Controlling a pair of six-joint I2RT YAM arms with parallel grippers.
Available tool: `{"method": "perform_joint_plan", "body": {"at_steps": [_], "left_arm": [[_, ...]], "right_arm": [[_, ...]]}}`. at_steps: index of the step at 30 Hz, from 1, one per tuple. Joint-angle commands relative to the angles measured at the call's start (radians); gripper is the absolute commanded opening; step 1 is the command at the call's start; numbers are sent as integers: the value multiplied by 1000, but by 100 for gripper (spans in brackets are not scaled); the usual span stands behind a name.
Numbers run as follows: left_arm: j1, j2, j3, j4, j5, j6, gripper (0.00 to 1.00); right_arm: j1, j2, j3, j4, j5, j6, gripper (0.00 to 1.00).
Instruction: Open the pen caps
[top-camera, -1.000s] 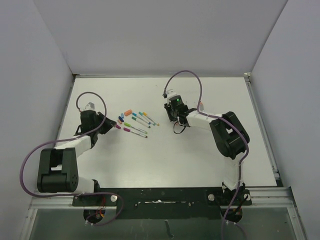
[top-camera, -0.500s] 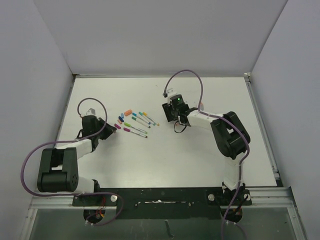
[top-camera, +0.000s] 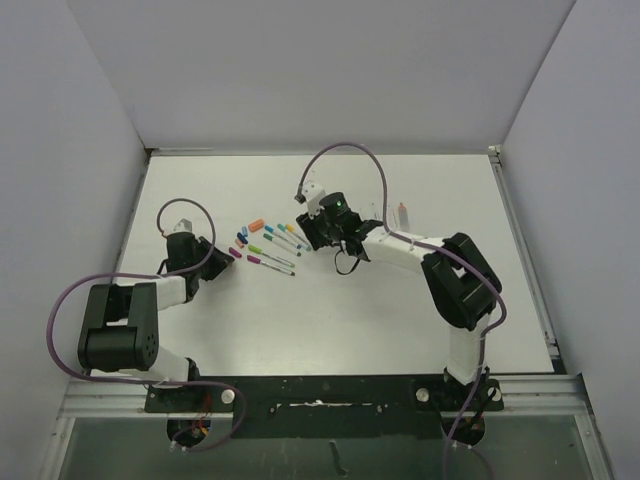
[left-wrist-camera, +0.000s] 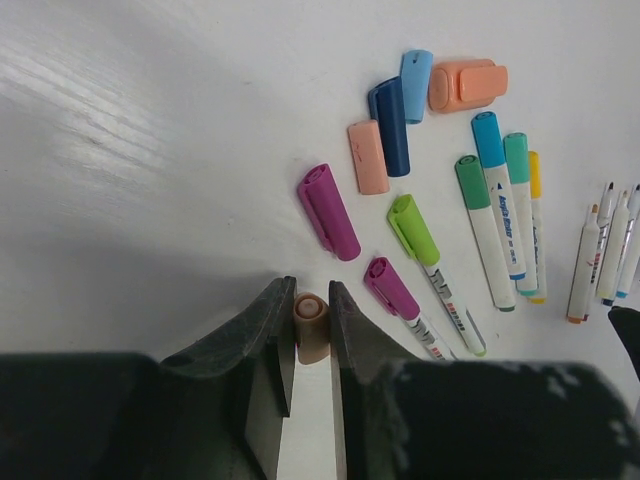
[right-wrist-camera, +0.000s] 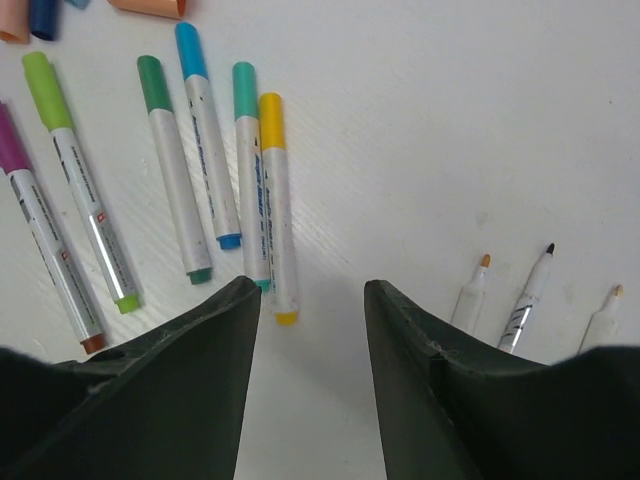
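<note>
The left end effector (left-wrist-camera: 310, 293) is clenched on a small peach cap (left-wrist-camera: 311, 322), which sits between its two dark fingers with the open mouth turned toward the wrist camera. A second ago, in the top view, this arm reached almost to the near end of the pen row. It has since stayed close to that spot.

Ahead of it five caps lie loose. They are a magenta cap (left-wrist-camera: 328, 212), a salmon cap (left-wrist-camera: 368, 157) against a dark blue cap (left-wrist-camera: 388, 126), a light blue cap (left-wrist-camera: 416, 72), and just beside that a fat orange cap (left-wrist-camera: 467, 85).

Six pens have their caps on. The lime pen (left-wrist-camera: 413, 228) and the magenta pen (left-wrist-camera: 390, 288) lie nearest. The green pen (right-wrist-camera: 153, 82), blue pen (right-wrist-camera: 186, 45), teal pen (right-wrist-camera: 244, 85) and yellow pen (right-wrist-camera: 270, 112) lie side by side.

The right end effector (right-wrist-camera: 312, 287) is released, with its jaws partly open. It hangs over bare worktop between the yellow pen and three uncapped barrels (right-wrist-camera: 530, 290). Over the same second it has swung leftward from mid-worktop to the right end of the pen row.
</note>
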Motion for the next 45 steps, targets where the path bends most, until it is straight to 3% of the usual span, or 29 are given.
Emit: {"method": "perform_joint_plan", "body": {"at_steps": [1,17,20,22,27,34,45], "left_arm": [[7,9,0,76,-8,-12,17],[18,-66,-18,70,-5,-27,30],[26,-148,-52,88,-1,-45,40],[29,-214,-68,83,-1,-49,52],[30,-384,-71,-18,-20,-27,71],[32,-556,-61,-138,-40,-10,74],[31,-559,-48,-138,8,-24,75]], "right_arm": [[13,30,88,8,-11,-33,47],[19,125,151,-5,15,-44,47],[19,133,151,-5,17,-45,47],[19,137,152,-6,20,-45,47],[16,149,154,-4,23,-46,47],[11,160,154,-3,20,-44,47],[3,187,167,-6,8,-44,47]]}}
